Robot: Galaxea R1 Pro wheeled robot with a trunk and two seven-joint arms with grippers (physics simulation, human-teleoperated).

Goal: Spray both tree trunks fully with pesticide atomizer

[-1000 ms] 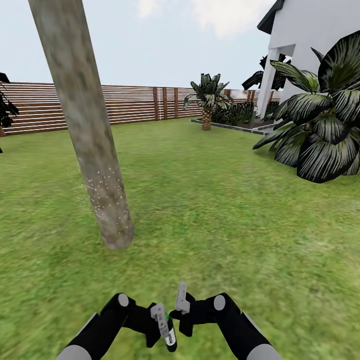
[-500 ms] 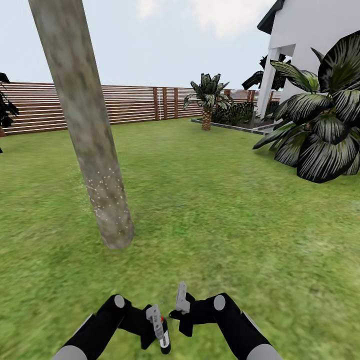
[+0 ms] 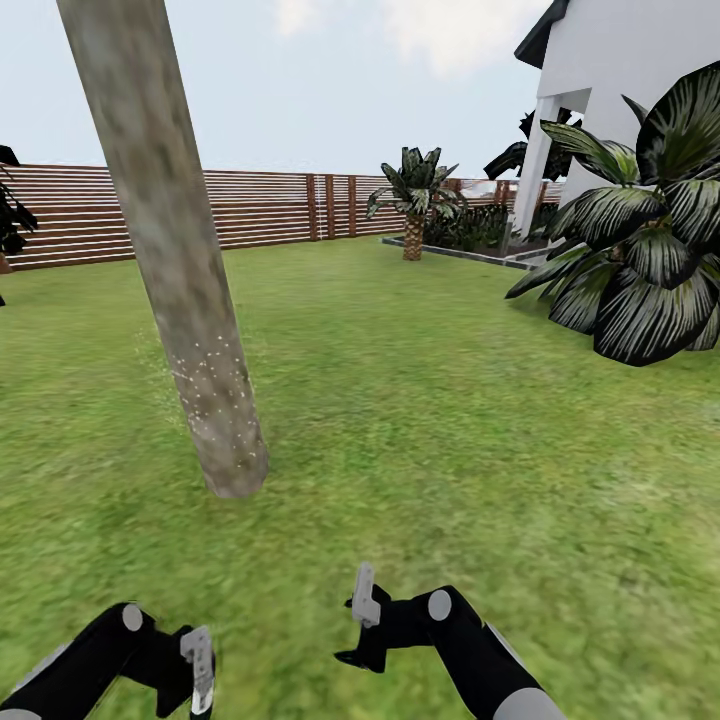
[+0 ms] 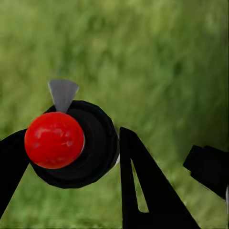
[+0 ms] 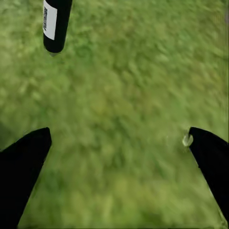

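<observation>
Lawn [image 3: 420,420], speckled trunk [image 3: 205,390]; left wrist: left gripper [image 4: 71,157] clamps atomizer [image 4: 71,143]; right gripper [image 5: 119,157] spread wide, holding nothing

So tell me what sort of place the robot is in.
A fenced back garden, it seems: green lawn underfoot, a brown slatted fence at the far edge, and a white house at the right. A thick tree trunk and leafy plants stand on the grass.
</observation>
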